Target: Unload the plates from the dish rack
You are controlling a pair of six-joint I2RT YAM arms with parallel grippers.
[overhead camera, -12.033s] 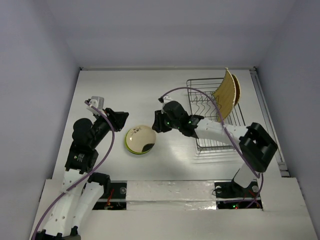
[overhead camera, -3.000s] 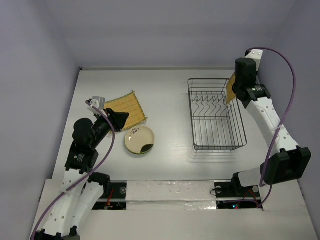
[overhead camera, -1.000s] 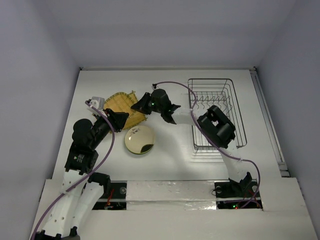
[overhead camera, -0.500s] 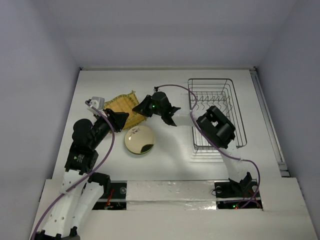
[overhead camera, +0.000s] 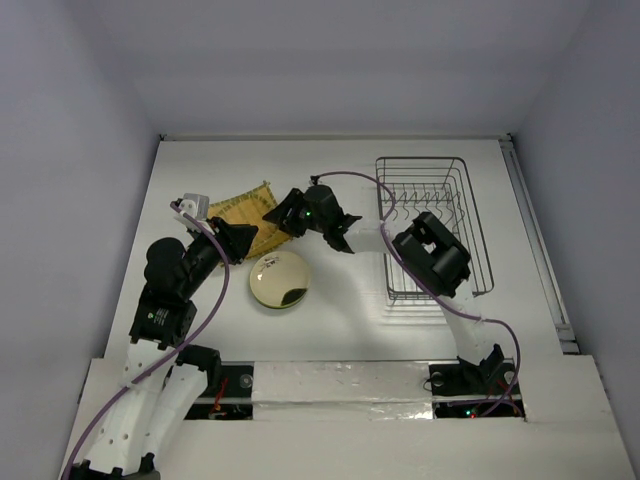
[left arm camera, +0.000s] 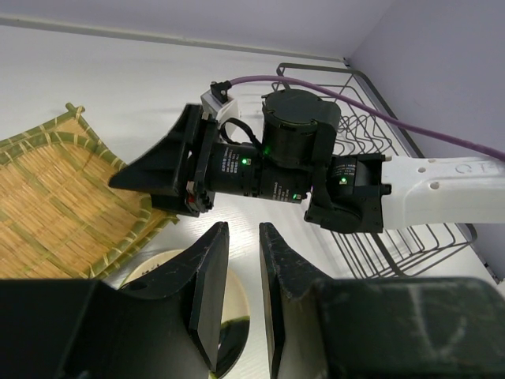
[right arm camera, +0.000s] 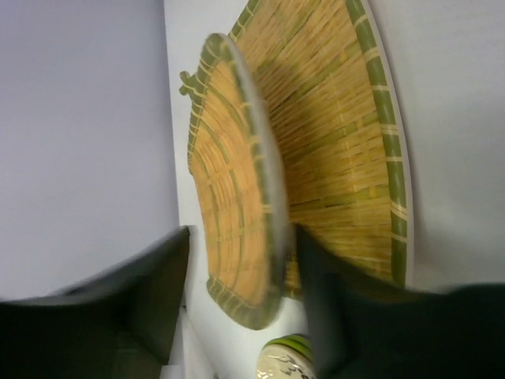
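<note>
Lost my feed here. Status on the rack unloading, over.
Left gripper ajar, empty. Right gripper open around tilted yellow plate, over flat yellow plate. Dish rack empty. Nothing blocking.

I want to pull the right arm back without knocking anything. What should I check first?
1. Right pincer jaws clear of the upper woven plate: ok, the fingers stand apart from it.
2. Upper woven plate lying flat: not ok, it is tilted over the lower woven plate.
3. Its edge resting on the lower one: cannot tell.
4. Cream plate apart from the right pincer: ok.
5. Dish rack emptied: ok, no plates show in it.
6. Left pincer empty: ok.
</note>
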